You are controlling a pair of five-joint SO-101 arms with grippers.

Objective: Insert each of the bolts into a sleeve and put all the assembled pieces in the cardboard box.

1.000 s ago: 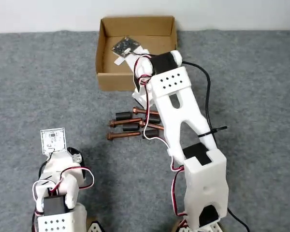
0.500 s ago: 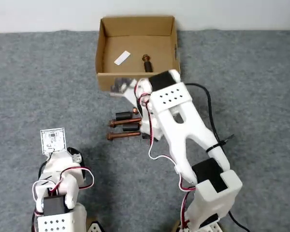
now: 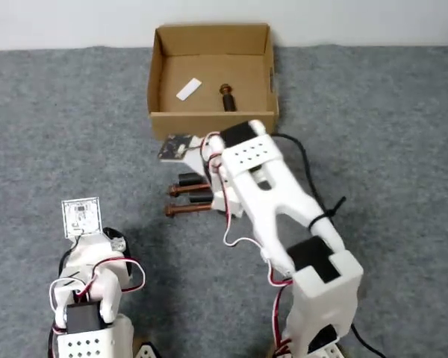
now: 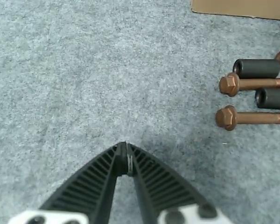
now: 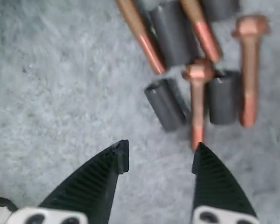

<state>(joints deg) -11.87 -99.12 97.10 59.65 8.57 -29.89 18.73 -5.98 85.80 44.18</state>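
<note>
At the far edge, box (image 3: pixel 187 124): brown cardboard, open-topped, with straight walls. It sits mid-edge on the table (image 3: pixel 75 134), which has a grey, nubby, felt-like cover.
Piece (image 3: pixel 227 98): one bolt in a dark sleeve, lying on the box floor beside a white slip (image 3: pixel 188 89). Any print on the slip is too small to read.
Bolts (image 4: pixel 252 116): copper-coloured metal with flanged hex heads and long smooth shanks. They lie loose mid-table, just on the near side of the box.
Sleeves (image 4: pixel 256 68): short matt black tubes with round bores, lying among the bolts, some touching them.
Right gripper (image 5: pixel 161 145): my ribbed black fingers stand wide apart, holding nothing, above the loose bolts and sleeves.
Left gripper (image 4: pixel 126 147): my ribbed black fingers are pressed tip to tip, holding nothing, over bare felt toward the near left corner.
</note>
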